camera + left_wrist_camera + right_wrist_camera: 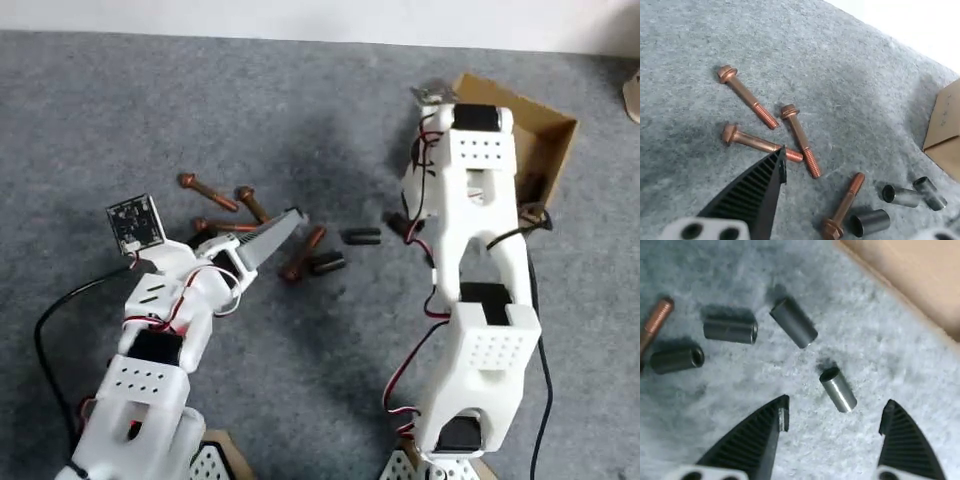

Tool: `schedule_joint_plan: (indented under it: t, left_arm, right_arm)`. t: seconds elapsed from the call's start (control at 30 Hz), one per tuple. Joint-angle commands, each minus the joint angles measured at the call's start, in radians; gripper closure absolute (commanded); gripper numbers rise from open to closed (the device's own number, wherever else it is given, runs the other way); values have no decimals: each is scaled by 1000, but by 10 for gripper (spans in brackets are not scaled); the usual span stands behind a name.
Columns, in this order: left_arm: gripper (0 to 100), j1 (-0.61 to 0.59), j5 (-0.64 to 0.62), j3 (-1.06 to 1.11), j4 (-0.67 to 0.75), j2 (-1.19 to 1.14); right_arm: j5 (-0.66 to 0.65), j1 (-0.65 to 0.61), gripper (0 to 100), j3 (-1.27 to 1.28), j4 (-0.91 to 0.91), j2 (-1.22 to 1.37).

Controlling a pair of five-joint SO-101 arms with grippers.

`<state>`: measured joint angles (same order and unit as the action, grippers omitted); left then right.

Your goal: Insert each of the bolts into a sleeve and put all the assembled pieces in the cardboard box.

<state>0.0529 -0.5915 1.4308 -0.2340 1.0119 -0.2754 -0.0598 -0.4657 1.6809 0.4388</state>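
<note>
Right tool [836,407] is spread and holds nothing. The nearest sleeve [838,389] lies on the grey bench [740,405] just ahead of the gap between the fingertips, touching neither. The other sleeves [794,322], three in number, lie farther off on the bench, apart from one another.

Left tool [282,226] is also spread. In the left wrist view its dark finger [757,192] stands alone with nothing against its tip, and the tip sits over the threaded end of one bolt [760,142].

Four bolts lie loose on the bench, all outside the sleeves. Three are grouped together, and the fourth bolt [842,207] lies apart, just beside the sleeves.

Cardboard box [548,140] stands at the far right of the bench. In the high view the right arm [480,250] covers part of the box, its own tool and the sleeves below it. The right wrist view shows all four sleeves and the box edge.
</note>
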Motion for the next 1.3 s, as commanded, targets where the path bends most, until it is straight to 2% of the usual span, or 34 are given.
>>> schedule_joint_plan:
  t: [0.0, 0.1, 0.37, 0.47, 0.63, 0.83, 1.1, 1.27]
  left_arm:
    - [476, -10, -5, -5, -2, 19]
    - [476, -10, -3, 31, 5, 19]
    - [476, -8, 52, 147, 216, 19]
    - [476, -8, 52, 151, 226, 19]
    - [476, -12, 54, 151, 226, 19]
    - [476, -8, 54, 153, 229, 19]
    - [476, -13, 54, 153, 226, 19]
    - [476, -8, 54, 153, 224, 19]
  right_arm:
    - [-63, -4, 722, -4, -27, 15]
    - [-98, -7, 722, -4, -27, 68]
    - [-135, -5, 723, 4, -18, 88]
    - [-187, -7, 724, -1, 13, 91]
    - [-199, -21, 724, -2, 15, 94]
    - [-338, -58, 724, -4, 13, 96]
    - [-367, -70, 724, 59, -245, 94]
    - [-367, -87, 724, 96, -332, 96]
